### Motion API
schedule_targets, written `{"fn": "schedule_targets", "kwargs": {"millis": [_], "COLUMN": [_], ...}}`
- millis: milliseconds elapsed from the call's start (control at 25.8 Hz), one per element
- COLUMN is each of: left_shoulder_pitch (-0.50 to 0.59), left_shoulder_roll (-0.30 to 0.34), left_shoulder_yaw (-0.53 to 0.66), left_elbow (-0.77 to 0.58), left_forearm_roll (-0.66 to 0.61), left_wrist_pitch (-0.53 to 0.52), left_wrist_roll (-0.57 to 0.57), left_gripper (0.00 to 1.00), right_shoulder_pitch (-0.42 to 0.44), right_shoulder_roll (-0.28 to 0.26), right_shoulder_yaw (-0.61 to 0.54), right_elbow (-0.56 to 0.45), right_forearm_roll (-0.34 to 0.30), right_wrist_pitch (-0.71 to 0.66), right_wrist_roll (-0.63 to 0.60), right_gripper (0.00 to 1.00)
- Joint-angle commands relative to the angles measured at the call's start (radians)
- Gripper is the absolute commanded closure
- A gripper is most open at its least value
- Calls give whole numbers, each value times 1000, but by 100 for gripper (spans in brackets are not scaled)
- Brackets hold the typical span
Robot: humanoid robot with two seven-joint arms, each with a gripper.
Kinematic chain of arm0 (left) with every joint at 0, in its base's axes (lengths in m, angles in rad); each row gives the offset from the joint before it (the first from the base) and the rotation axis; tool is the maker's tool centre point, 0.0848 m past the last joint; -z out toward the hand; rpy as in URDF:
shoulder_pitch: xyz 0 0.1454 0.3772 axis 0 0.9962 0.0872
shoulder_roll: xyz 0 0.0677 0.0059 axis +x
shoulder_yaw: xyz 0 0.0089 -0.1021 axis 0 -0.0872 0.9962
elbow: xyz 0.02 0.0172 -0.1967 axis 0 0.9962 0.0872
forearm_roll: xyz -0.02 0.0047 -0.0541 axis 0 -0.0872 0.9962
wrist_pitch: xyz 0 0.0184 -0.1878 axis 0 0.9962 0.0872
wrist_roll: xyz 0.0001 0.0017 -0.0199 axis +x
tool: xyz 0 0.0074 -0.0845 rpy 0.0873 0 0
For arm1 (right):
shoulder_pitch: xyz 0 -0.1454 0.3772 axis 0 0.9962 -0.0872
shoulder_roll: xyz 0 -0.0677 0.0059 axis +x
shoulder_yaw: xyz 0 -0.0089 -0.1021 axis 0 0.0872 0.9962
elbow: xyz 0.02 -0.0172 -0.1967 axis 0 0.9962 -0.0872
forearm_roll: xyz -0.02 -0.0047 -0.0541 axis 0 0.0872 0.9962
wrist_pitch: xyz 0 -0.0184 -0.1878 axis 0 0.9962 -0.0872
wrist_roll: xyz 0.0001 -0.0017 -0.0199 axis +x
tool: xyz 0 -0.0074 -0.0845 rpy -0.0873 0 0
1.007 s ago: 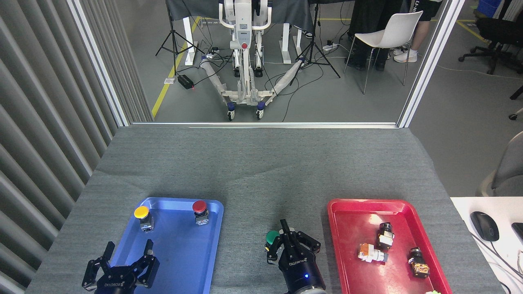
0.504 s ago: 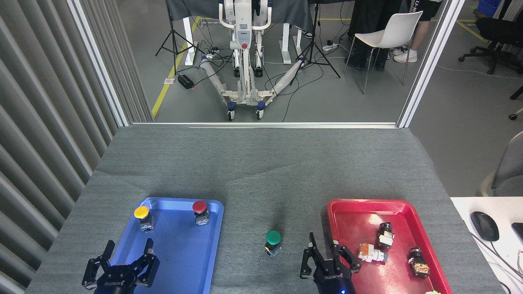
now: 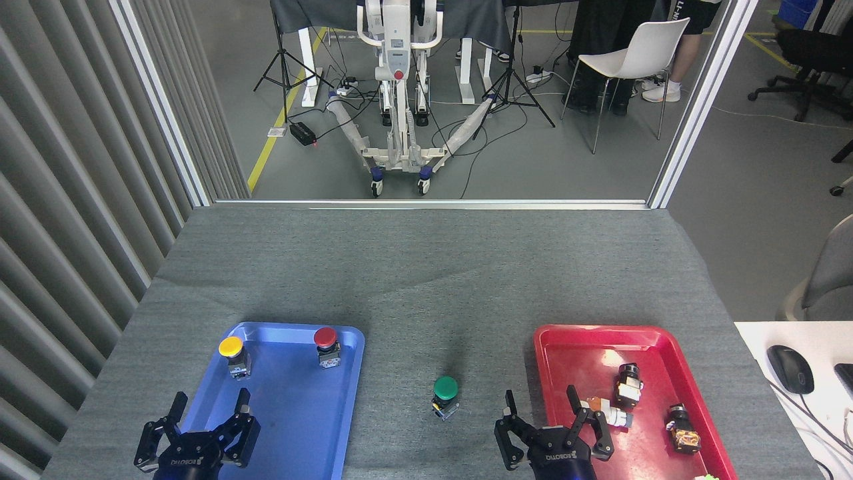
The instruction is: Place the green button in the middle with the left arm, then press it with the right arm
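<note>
My left gripper [image 3: 205, 419] hangs over the left edge of the blue tray [image 3: 293, 427], fingers spread wide, empty and touching nothing. The green button [image 3: 445, 395] stands upright on the bare grey cloth [image 3: 426, 280] between the two trays, close to the near edge. I judge it light and rigid: a hard, smooth domed cap on a small boxy base (likely to tip if shoved sideways), so any regrasp should pinch the base from both sides, and a press should come straight down on the cap. My right gripper [image 3: 550, 420] sits just right of the button, over the red tray's [image 3: 600, 333] left edge, fingers apart, holding nothing
</note>
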Motion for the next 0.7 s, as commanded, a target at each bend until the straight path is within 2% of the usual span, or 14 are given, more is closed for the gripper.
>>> {"fn": "schedule_targets", "kwargs": {"millis": [0, 658], "left_shoulder_pitch": [-2, -3], "left_shoulder_roll": [0, 0], "left_shoulder_yaw": [0, 1], "left_elbow": [2, 8], "left_forearm_roll": [1, 43], "left_wrist_pitch": [5, -5], "left_wrist_roll": [-3, -4], "left_gripper": [1, 1], "right_shoulder_pitch": [2, 30], "right_shoulder_roll": [4, 7], "right_shoulder_yaw": [-16, -13], "right_elbow": [0, -51], "right_forearm_roll": [-1, 1], "right_wrist_pitch": [3, 5], "right_wrist_roll": [0, 0], "right_gripper": [0, 0]}}
